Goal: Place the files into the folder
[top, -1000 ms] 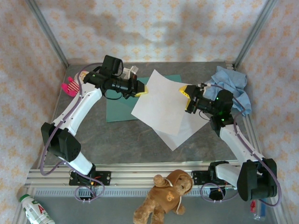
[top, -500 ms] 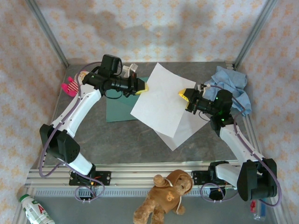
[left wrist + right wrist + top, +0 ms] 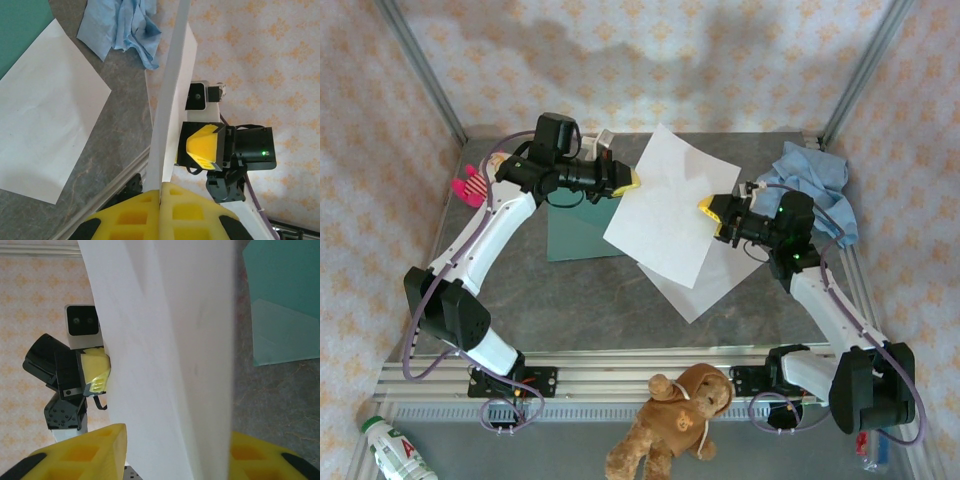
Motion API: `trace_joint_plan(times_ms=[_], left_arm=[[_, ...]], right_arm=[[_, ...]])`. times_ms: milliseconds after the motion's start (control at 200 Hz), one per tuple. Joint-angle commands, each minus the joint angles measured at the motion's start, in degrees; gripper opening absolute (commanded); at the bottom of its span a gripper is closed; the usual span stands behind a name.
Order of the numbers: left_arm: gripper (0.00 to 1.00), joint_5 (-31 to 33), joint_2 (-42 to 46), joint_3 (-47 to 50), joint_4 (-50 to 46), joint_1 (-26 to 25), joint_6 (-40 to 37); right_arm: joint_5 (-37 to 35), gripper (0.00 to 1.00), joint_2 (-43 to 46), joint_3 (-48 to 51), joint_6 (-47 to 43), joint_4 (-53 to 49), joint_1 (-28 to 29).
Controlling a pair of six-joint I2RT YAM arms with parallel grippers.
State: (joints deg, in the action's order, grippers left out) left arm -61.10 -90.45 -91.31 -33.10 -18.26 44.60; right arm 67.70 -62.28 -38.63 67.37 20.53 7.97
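Since the earlier frame the top sheet (image 3: 665, 215) has drifted toward the far edge of the tabletop (image 3: 570, 310) and a little to the right. The right end effector (image 3: 712, 210) has come in on the sheet's right edge with its jaws narrowed.

The left end effector (image 3: 632, 180) is clamped tight on the sheet's left edge; in its wrist view the paper runs straight into the seam between the two yellow fingers. The right one has the sheet passing between fingers that stand apart, and I cannot tell whether they actually bear on the paper.

The two-sided hold likely exists because one pinch lets thin paper droop and swing. With a hold at each side, the sheet hangs bowed above the tabletop and can be steered.

The folder (image 3: 575, 235) lies flat toward the far left of the tabletop, partly under the left arm and the raised sheet, so the sheet already overhangs its right part. The lower sheet (image 3: 705, 285) rests flat near the middle, untouched, its turn probably next. The cloth (image 3: 815, 180) is bunched in the far right corner, out of the way.
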Motion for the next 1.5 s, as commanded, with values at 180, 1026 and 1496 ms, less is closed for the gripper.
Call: trace_joint_plan(times_ms=[180, 1026, 1496], left_arm=[[0.0, -1.2, 1.5, 0.3, 3.6, -0.2, 2.0], [0.0, -3.9, 0.5, 0.5, 6.8, -1.2, 3.3], [0.68, 7.0, -0.4, -1.4, -5.2, 0.1, -6.9]], right_arm=[[0.1, 0.41, 1.5, -2.3, -2.4, -0.2, 0.3], [0.3, 0.2, 1.3, -3.4, -3.0, -0.4, 0.2], [-6.8, 0.0, -0.6, -16.6, -32.0, -37.0, 0.3]])
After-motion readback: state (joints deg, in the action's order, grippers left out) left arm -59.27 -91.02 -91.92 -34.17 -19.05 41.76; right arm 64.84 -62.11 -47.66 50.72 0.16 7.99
